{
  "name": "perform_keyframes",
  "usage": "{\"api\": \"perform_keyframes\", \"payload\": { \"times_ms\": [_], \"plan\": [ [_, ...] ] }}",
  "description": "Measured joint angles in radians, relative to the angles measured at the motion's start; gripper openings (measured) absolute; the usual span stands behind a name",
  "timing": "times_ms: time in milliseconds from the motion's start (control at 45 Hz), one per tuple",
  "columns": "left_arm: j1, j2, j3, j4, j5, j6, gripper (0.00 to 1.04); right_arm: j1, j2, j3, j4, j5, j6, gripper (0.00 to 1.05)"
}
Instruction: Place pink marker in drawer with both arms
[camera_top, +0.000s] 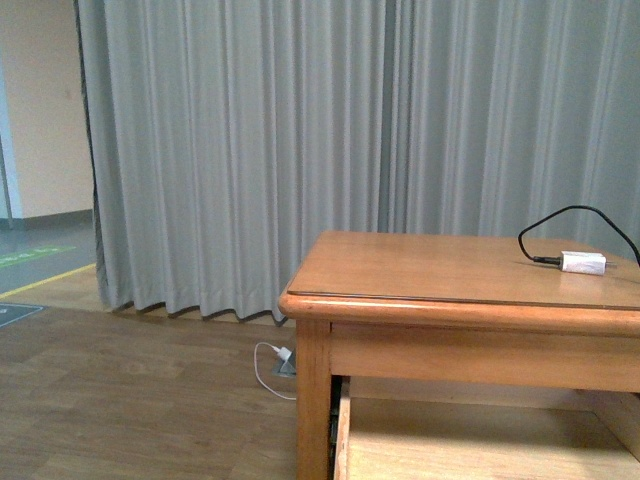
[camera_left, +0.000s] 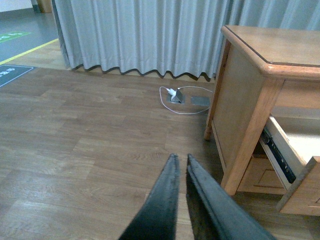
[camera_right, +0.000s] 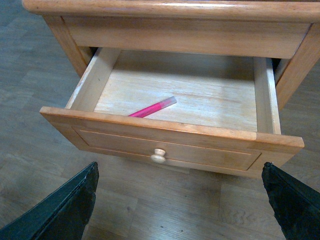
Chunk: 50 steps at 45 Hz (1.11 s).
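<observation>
The drawer (camera_right: 172, 131) is pulled open under the wooden table, and its small round knob (camera_right: 159, 155) faces my right gripper. The pink marker (camera_right: 152, 107) lies slanted on the drawer's bare floor, near the front left. My right gripper (camera_right: 180, 172) is open and empty, its fingers wide apart, low in front of the drawer front. My left gripper (camera_left: 180, 157) is shut and empty over the wood floor, left of the table; the open drawer's side (camera_left: 287, 155) shows beside it. Neither arm shows in the front view, where part of the drawer's inside (camera_top: 342, 430) appears.
A small white charger (camera_top: 583, 262) with a black cable lies on the table top (camera_top: 400, 265). Grey curtains (camera_top: 300, 140) hang behind. A white plug and cable (camera_left: 172, 94) lie at a floor socket near the table leg (camera_left: 250, 145).
</observation>
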Motion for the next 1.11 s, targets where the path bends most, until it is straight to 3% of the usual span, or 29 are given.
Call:
{"api": "perform_keyframes", "payload": {
  "times_ms": [44, 333, 467, 1111],
  "plan": [
    [0.000, -0.010, -0.011, 0.000, 0.000, 0.000, 0.04, 0.000, 0.000, 0.000, 0.000, 0.000, 0.000, 0.96],
    [0.000, -0.075, -0.066, -0.002, 0.000, 0.002, 0.04, 0.000, 0.000, 0.000, 0.000, 0.000, 0.000, 0.96],
    [0.000, -0.199, -0.082, -0.121, 0.000, 0.002, 0.04, 0.000, 0.000, 0.000, 0.000, 0.000, 0.000, 0.96],
    [0.000, -0.272, -0.127, -0.121, 0.000, 0.004, 0.04, 0.000, 0.000, 0.000, 0.000, 0.000, 0.000, 0.96]
  ]
}}
